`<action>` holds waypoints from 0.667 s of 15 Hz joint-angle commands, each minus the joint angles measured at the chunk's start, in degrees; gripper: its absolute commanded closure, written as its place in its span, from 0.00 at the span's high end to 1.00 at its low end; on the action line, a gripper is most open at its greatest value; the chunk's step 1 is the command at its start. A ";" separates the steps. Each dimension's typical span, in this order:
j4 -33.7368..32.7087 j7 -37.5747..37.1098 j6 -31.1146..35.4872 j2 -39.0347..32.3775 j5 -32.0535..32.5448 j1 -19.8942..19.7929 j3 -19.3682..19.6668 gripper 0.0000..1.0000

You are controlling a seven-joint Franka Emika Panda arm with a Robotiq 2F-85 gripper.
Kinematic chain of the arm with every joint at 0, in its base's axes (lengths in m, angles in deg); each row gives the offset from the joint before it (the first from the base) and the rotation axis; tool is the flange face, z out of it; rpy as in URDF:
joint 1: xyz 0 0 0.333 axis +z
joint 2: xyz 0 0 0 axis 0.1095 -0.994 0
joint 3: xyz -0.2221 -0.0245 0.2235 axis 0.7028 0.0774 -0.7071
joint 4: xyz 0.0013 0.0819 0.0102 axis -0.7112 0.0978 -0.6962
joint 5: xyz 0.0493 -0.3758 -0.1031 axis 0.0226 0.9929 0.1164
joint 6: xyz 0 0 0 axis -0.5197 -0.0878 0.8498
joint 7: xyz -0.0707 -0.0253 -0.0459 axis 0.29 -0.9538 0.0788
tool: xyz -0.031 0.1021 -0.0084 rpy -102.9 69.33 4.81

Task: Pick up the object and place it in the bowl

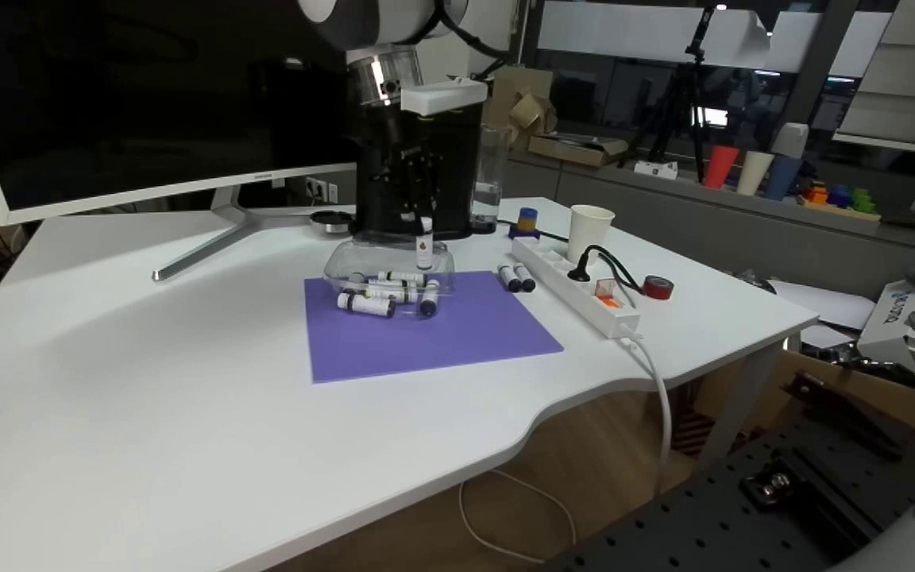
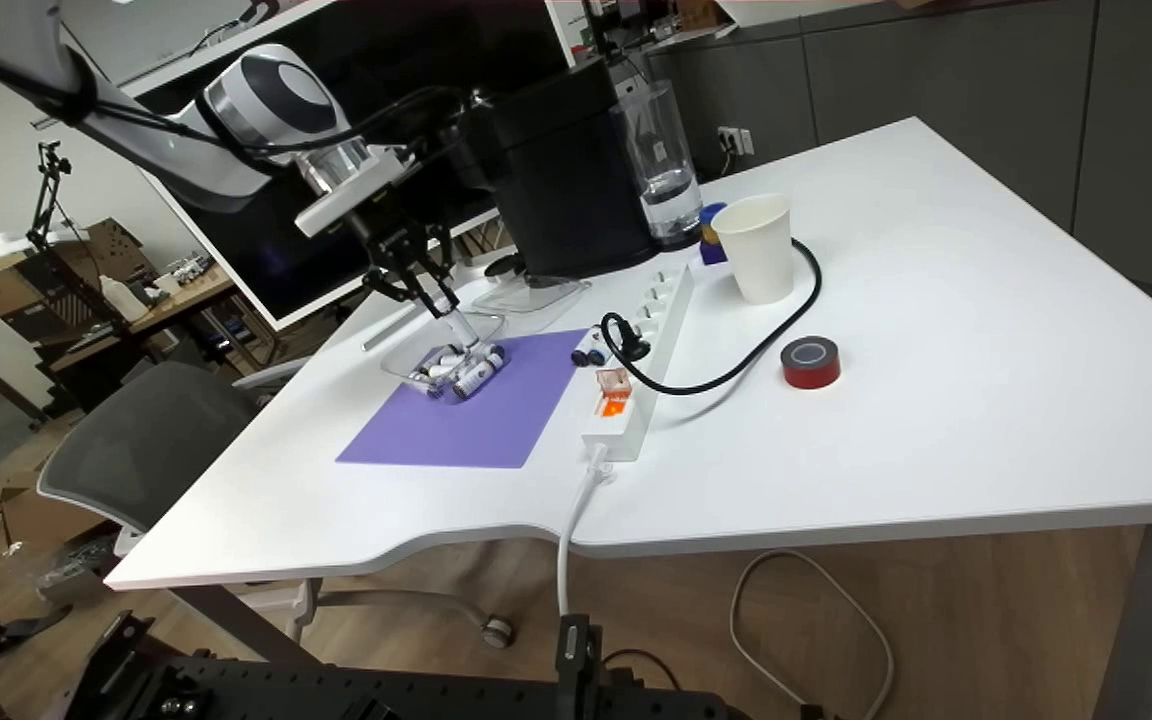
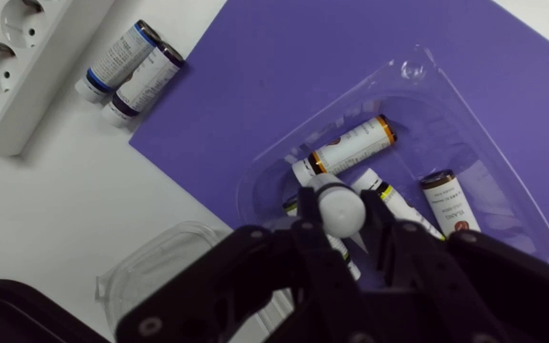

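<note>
Vials (image 3: 354,145) in clear tub (image 3: 424,121), power strip (image 1: 573,287), cup (image 1: 588,229) nearby

In an exterior view the arm (image 2: 166,155) slants in from the upper left and bends downward at the wrist (image 2: 281,100). Below a silver collar (image 1: 386,77), the gripper (image 1: 422,218) hangs with its tips lowest in both exterior views. In the wrist view the fingers (image 3: 309,209) stand side by side, nearly parallel, closed in a hold with a narrow gap between them; lower in that view, black linkages (image 3: 222,271) spread out to either side.
</note>
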 commanded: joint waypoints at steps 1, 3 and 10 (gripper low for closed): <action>-2.88 1.86 -1.37 -2.21 -0.86 -0.16 -1.21 0.07; -3.41 2.34 -1.81 -3.10 -1.36 -0.22 -1.73 0.07; -5.31 4.67 -5.52 -4.91 -3.98 -0.41 -3.10 0.07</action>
